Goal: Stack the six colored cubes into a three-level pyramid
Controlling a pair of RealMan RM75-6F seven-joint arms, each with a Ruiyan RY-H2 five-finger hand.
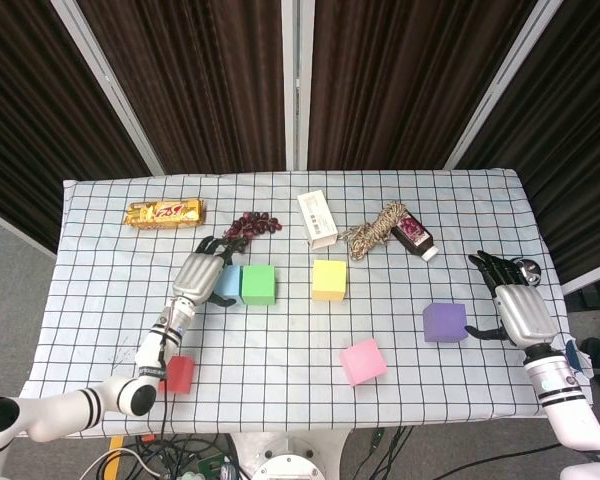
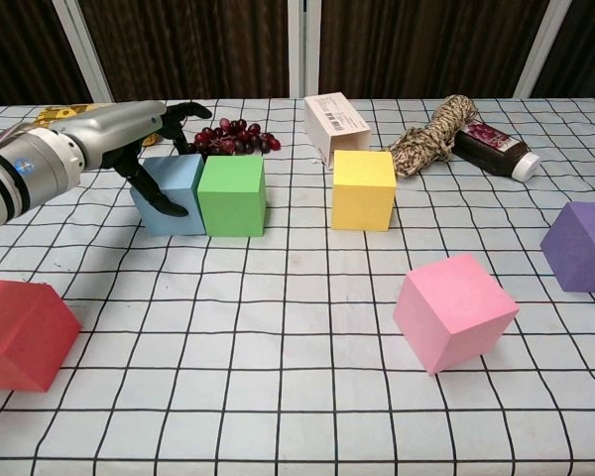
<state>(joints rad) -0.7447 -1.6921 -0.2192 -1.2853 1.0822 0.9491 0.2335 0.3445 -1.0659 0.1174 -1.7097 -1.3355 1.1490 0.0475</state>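
My left hand (image 1: 200, 272) grips the light blue cube (image 2: 174, 183) on the table, thumb on its front face and fingers arched over its back. That cube stands flush against the green cube (image 2: 232, 195). The yellow cube (image 2: 363, 188) sits alone to the right of them. Nearer the front lie the pink cube (image 2: 454, 310), turned at an angle, and the red cube (image 2: 20, 332) at the front left. The purple cube (image 1: 444, 322) rests at the right. My right hand (image 1: 515, 305), seen only in the head view, is beside it with fingers spread and thumb close to its right side.
Along the back of the checked tablecloth (image 1: 280, 340) lie a gold candy bar (image 1: 165, 212), a bunch of dark grapes (image 1: 252, 226) just behind the blue cube, a white box (image 1: 317, 218), a coil of rope (image 1: 375, 230) and a small dark bottle (image 1: 414, 236).
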